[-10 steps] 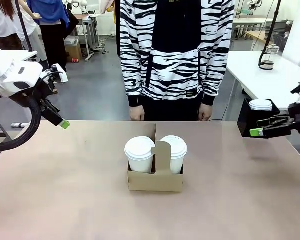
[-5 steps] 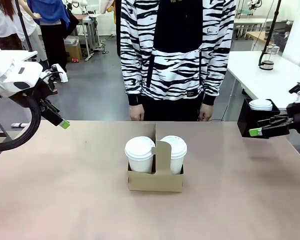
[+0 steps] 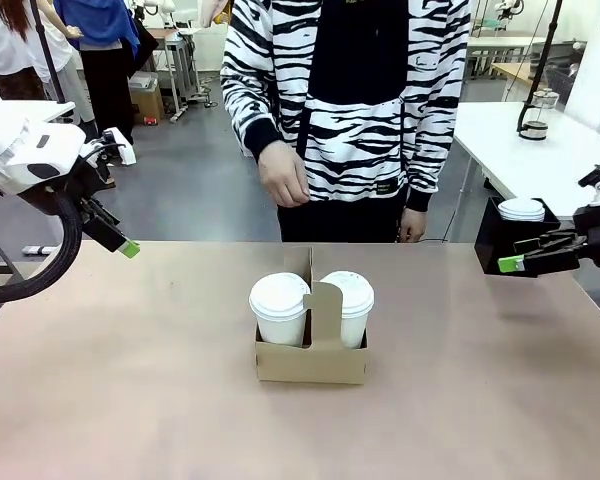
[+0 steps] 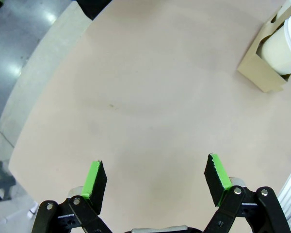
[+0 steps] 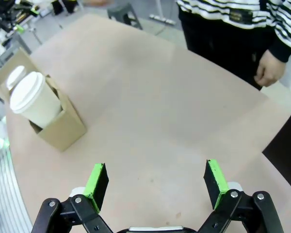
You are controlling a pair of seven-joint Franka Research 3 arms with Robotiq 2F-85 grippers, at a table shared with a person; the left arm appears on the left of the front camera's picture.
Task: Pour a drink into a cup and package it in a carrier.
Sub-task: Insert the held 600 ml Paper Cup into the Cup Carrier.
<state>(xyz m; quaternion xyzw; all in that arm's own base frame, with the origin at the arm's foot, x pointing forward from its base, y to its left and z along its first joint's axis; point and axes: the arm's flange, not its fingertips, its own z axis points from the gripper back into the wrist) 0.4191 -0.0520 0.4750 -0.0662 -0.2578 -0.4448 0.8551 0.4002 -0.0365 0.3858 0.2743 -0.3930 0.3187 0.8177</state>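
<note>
The brown cardboard carrier stands mid-table with its handle upright. Two white paper cups with lids fill its slots, one on the left and one on the right. The lids hide the drink. My left gripper hangs open above the table's far left, well away from the carrier; the left wrist view has its fingers over bare table, the carrier at upper right. My right gripper is open at the far right; its wrist view has the carrier and a lidded cup at left.
A person stands at the far edge, one hand raised at waist height, the other hanging by the table edge. A black box with white lids sits behind my right gripper. A glass pot stands on a white side table.
The person's hand on the picture's left has risen from the table edge to waist height. Both arms and the carrier have stayed still.
</note>
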